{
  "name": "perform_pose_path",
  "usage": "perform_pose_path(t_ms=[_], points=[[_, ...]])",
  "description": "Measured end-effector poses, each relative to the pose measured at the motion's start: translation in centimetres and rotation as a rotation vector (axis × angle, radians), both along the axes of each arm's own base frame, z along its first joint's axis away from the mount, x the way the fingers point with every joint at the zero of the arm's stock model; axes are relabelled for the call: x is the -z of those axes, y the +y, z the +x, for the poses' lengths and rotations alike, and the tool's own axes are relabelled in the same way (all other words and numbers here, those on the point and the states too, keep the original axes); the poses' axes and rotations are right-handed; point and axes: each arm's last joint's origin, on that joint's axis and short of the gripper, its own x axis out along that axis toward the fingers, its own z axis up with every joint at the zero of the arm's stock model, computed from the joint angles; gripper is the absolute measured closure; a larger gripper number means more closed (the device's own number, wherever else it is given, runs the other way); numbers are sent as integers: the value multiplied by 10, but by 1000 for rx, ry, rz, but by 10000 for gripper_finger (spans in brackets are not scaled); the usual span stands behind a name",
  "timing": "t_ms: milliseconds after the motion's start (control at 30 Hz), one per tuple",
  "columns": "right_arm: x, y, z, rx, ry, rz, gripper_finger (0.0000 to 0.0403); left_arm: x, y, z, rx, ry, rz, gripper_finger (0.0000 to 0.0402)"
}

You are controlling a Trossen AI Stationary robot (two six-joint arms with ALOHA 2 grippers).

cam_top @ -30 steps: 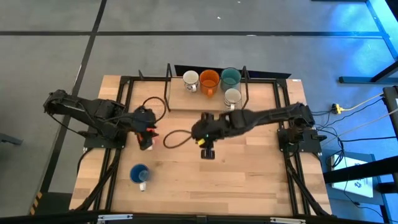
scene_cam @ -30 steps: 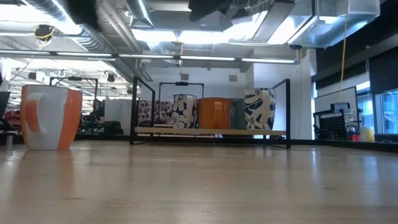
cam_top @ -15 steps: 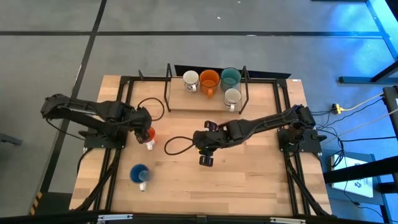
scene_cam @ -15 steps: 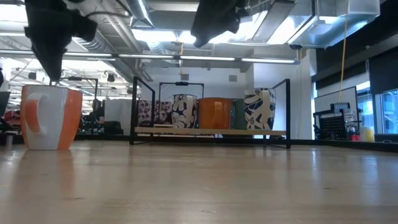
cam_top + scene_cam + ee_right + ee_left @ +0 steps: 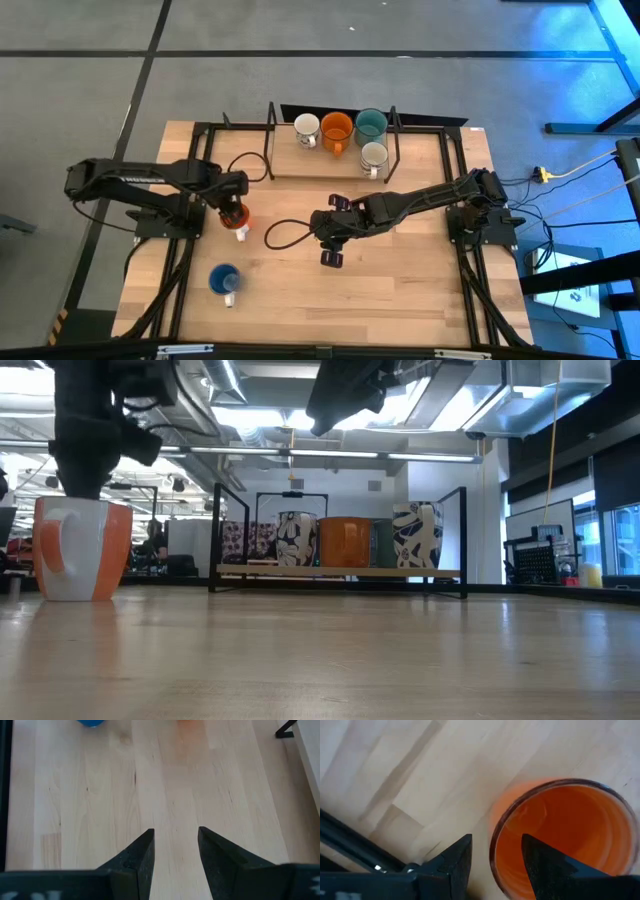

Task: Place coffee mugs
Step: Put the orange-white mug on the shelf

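An orange mug (image 5: 239, 220) with a white handle stands upright on the table at the left; it also shows in the low view (image 5: 82, 548). My left gripper (image 5: 496, 840) is open right over it, pointing down. One finger (image 5: 542, 862) is inside the mug and the other (image 5: 451, 865) is outside, with the rim (image 5: 492, 851) between them. A blue mug (image 5: 224, 280) stands near the front left. My right gripper (image 5: 330, 252) is open and empty above the table's middle. Two white mugs, one orange mug and a teal mug (image 5: 371, 123) stand in the black wire rack (image 5: 270, 135).
The rack's wooden shelf (image 5: 340, 571) runs along the far edge. A black cable loop (image 5: 285, 228) lies between the two grippers. Bare wood (image 5: 165, 780) lies ahead of my right gripper, toward the front right.
My left gripper has come down to the orange mug's rim and now straddles its wall. The mug has stayed where it was. My right gripper has gone a little toward the table's near edge and come down slightly.
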Motion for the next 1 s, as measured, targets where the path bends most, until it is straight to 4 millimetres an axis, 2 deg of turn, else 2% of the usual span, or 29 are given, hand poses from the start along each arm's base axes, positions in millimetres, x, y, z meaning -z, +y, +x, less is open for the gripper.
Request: perform_pose_path(t_ms=[167, 433, 567, 700, 833, 1000], points=[[0, 0, 0, -1, 4, -1, 265, 9, 1, 4, 26, 1, -15, 261], [0, 7, -7, -21, 38, -9, 265, 12, 2, 11, 99, -19, -7, 384], [-16, 20, -25, -23, 30, -51, 265, 7, 2, 16, 107, -58, 0, 386], [-28, 31, -44, 31, 20, -132, 265, -14, 0, 33, 124, -138, 12, 388], [-35, 36, -61, 103, 14, -160, 265, -37, -6, 60, 193, -174, 41, 389], [-19, 40, -88, 174, 47, -126, 265, -61, -15, 103, 277, -210, 86, 389]])
